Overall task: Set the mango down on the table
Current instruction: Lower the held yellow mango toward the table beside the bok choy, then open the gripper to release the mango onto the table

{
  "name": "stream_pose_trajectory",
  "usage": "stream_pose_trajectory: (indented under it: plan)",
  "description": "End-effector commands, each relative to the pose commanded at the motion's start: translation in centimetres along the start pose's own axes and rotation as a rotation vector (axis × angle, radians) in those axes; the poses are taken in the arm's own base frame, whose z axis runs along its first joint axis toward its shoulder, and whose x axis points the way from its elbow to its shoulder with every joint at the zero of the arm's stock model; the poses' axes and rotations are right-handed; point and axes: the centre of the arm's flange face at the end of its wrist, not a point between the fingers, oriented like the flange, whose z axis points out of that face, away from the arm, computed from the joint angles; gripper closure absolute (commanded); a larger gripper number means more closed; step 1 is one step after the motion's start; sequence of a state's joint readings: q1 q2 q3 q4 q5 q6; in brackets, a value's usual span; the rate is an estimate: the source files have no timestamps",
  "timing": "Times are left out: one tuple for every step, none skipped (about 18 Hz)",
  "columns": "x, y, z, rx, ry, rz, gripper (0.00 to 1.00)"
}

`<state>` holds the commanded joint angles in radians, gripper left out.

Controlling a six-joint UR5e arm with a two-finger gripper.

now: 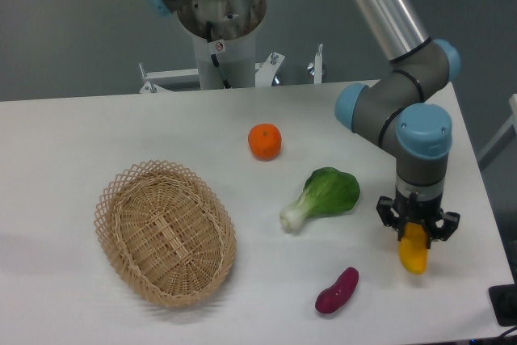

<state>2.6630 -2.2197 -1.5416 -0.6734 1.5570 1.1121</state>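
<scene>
Our pincer (pixel 418 230) grips the mango (pixel 414 251) upright by its top, near the worktop (pixel 73 151) edge; released on end, it could topple and roll off.

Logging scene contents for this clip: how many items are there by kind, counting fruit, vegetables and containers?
Fruit: 2 (mango held in the claw, orange)
Vegetables: 2 (bok choy, purple vegetable)
Containers: 1 (basket)
Total: 5
</scene>
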Motion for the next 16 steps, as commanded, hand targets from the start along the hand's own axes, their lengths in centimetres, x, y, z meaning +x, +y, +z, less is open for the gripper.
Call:
stream_pose_trajectory:
  plan:
    - [0.3, -0.3, 0.1, 0.000, 0.004, 0.006, 0.59]
    - [0.7, -0.4, 0.3, -0.002, 0.009, 0.009, 0.59]
    - [0.9, -0.4, 0.5, -0.004, 0.014, 0.010, 0.59]
    - [0.9, -0.4, 0.4, -0.004, 0.014, 0.010, 0.57]
    - [0.9, -0.4, 0.4, -0.003, 0.012, 0.012, 0.51]
    - [0.9, -0.4, 0.4, -0.002, 0.013, 0.012, 0.42]
    - [0.8, -0.4, 0.3, -0.002, 0.010, 0.018, 0.23]
    - [0.6, -0.6, 0.1, 0.002, 0.003, 0.021, 0.06]
    - [0.4, -0.7, -0.1, 0.004, -0.001, 0.023, 0.00]
    - [0.3, -0.7, -0.4, 0.005, -0.006, 0.020, 0.00]
    - [0.1, -0.7, -0.7, 0.006, -0.010, 0.021, 0.00]
    - [-0.1, -0.7, -1.3, 0.011, -0.020, 0.023, 0.00]
    - [-0.5, -0.6, -2.2, 0.017, -0.032, 0.020, 0.00]
    - [-0.8, -0.7, -3.2, 0.022, -0.047, 0.007, 0.00]
    - [-0.9, -0.7, -3.6, 0.025, -0.052, 0.004, 0.00]
    - [-1.1, -0.7, -4.0, 0.029, -0.058, 0.007, 0.00]
